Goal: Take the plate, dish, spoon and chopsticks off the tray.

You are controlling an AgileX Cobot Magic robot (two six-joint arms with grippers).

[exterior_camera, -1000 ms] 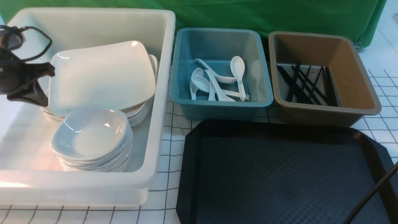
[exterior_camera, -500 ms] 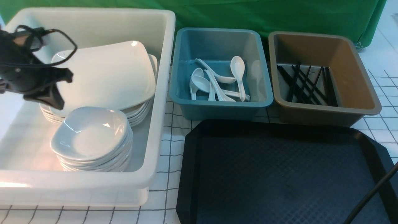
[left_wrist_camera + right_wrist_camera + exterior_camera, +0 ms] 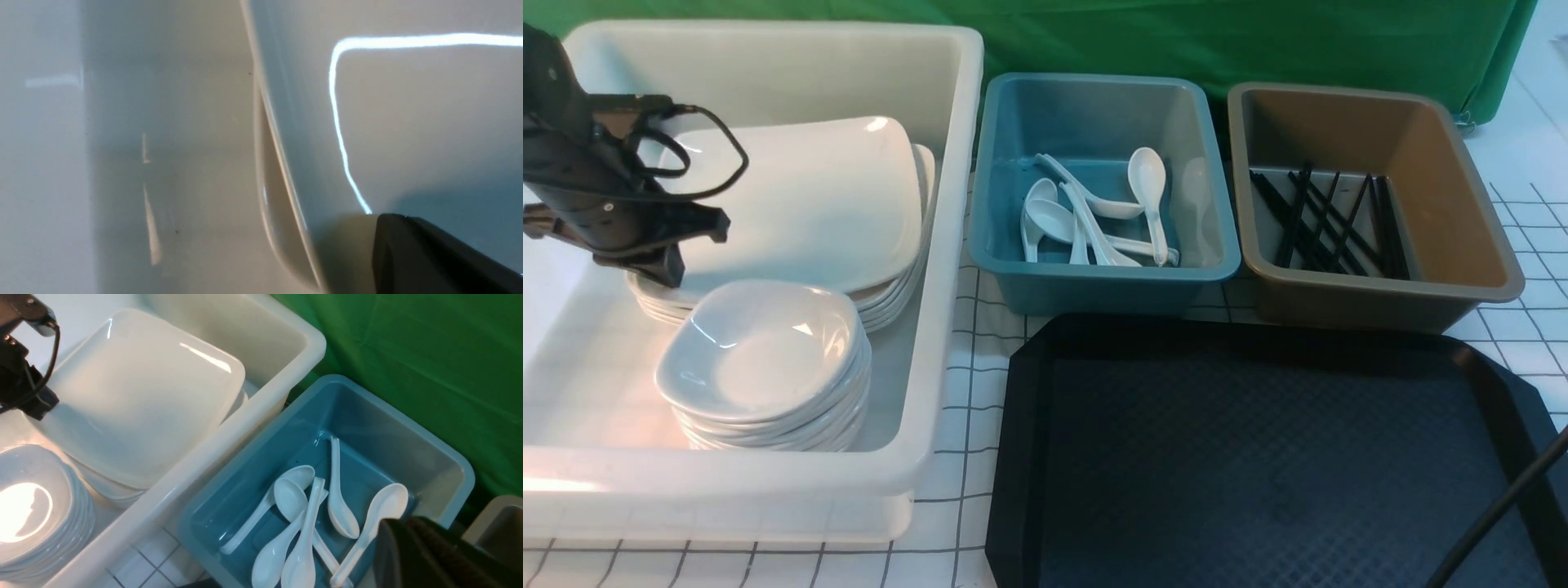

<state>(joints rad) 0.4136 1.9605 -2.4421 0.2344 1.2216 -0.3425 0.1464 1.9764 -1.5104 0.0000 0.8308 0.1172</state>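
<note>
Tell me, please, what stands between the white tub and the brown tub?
The blue tub, holding white spoons, stands between the white tub and the brown tub; the front view shows this.

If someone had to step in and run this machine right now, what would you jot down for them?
Left tool: shut on nothing, pushing the plate's edge over the stack of plates in the white tub.
Right tool: tip barely visible in its wrist view, shut, nothing seen in it.
Tray: nothing on the part in view.
Spoons are in the blue tub, chopsticks in the brown tub, small dishes stacked in the white tub.
Left: finish pushing the plate straight on the stack and pull the left arm out.
</note>
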